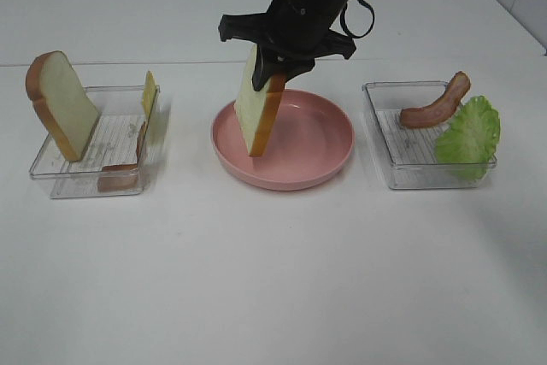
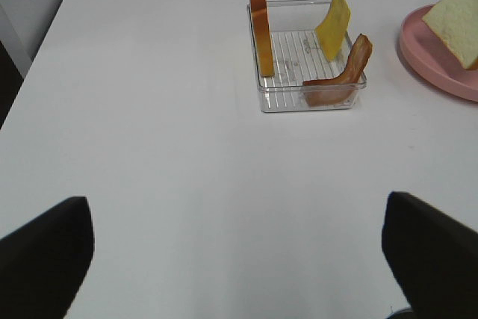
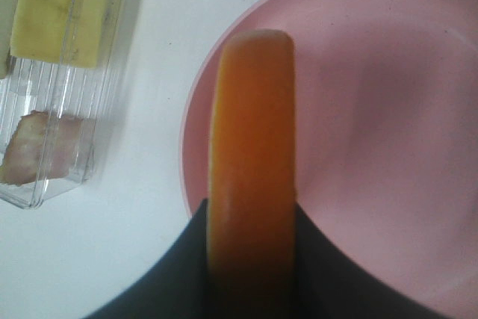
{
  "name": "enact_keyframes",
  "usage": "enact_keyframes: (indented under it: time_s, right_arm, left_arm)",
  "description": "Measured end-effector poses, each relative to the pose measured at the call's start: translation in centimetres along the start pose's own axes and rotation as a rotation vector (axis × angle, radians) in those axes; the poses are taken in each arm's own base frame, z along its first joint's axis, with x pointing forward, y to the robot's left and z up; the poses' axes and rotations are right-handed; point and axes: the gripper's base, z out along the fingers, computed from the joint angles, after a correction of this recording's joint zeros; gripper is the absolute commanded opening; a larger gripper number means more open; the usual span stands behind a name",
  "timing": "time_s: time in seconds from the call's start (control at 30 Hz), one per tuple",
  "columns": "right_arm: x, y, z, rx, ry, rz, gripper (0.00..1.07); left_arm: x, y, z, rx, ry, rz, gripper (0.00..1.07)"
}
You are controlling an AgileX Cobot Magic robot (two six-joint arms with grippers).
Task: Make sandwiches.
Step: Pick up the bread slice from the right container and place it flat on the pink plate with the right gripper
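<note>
My right gripper [image 1: 272, 64] reaches down from the back and is shut on the top of a bread slice [image 1: 259, 113]. The slice hangs on edge over the left half of the pink plate [image 1: 320, 151]; whether its lower corner touches the plate I cannot tell. In the right wrist view the tan crust [image 3: 250, 147] runs between the dark jaws above the plate [image 3: 373, 110]. A second bread slice [image 1: 61, 104], cheese [image 1: 149, 94] and bacon [image 1: 128, 164] are in the left tray [image 1: 51, 179]. My left gripper [image 2: 239, 259] is open over bare table, short of that tray [image 2: 310, 101].
A clear tray [image 1: 406, 173] at the right holds a bacon strip [image 1: 436, 104] and a ruffled lettuce leaf [image 1: 468, 134]. The pink plate's rim [image 2: 441, 72] shows at the edge of the left wrist view. White table surrounds everything.
</note>
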Motion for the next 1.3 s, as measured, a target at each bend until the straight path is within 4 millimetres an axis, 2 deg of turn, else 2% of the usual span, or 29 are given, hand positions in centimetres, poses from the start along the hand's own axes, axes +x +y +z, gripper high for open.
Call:
enact_keyframes:
  time_s: [0.17,0.47,0.53,0.7,1.0,1.03,1.07,1.1,1.13,1.17,1.2,1.23,1.27,1.3]
  right_arm:
    - [-0.2,-0.3,0.8,-0.006,-0.007,0.005,0.0]
    - [-0.6,-1.3,0.9,-0.087,-0.002,0.026,0.0]
    - [-0.4,-1.7,1.9,-0.087,0.026,0.02,0.0]
    - [-0.2,-2.2,2.8,-0.059,0.046,0.01,0.0]
    - [-0.3,-2.4,2.8,-0.037,0.036,-0.005,0.01]
    - [-0.3,-2.4,2.8,-0.036,0.034,-0.006,0.1]
    - [-0.3,-2.5,2.8,-0.031,0.033,-0.009,0.26]
    - [-0.3,-2.5,2.8,-0.031,0.033,-0.009,0.26]
    - [-0.3,-2.5,2.8,-0.027,0.032,-0.011,0.37]
    - [-0.3,-2.5,2.8,-0.027,0.032,-0.011,0.37]
    - [-0.3,-2.7,2.9,-0.01,0.03,-0.023,0.58]
    - [-0.3,-2.8,2.9,0.0,0.03,-0.03,0.69]
    - [-0.3,-2.8,2.9,0.0,0.03,-0.03,0.69]
    - [-0.3,-3.0,2.9,0.024,0.03,-0.046,0.86]
  left_arm:
    - [0.0,0.0,0.0,0.0,0.0,0.0,0.98]
    - [0.0,0.0,0.0,0.0,0.0,0.0,0.98]
    - [0.0,0.0,0.0,0.0,0.0,0.0,0.98]
    - [0.0,0.0,0.0,0.0,0.0,0.0,0.98]
    - [0.0,0.0,0.0,0.0,0.0,0.0,0.98]
    - [0.0,0.0,0.0,0.0,0.0,0.0,0.98]
    - [0.0,0.0,0.0,0.0,0.0,0.0,0.98]
    - [0.0,0.0,0.0,0.0,0.0,0.0,0.98]
    - [0.0,0.0,0.0,0.0,0.0,0.0,0.98]
    - [0.0,0.0,0.0,0.0,0.0,0.0,0.98]
    - [0.0,0.0,0.0,0.0,0.0,0.0,0.98]
    - [0.0,0.0,0.0,0.0,0.0,0.0,0.98]
    - [0.0,0.0,0.0,0.0,0.0,0.0,0.98]
    - [0.0,0.0,0.0,0.0,0.0,0.0,0.98]
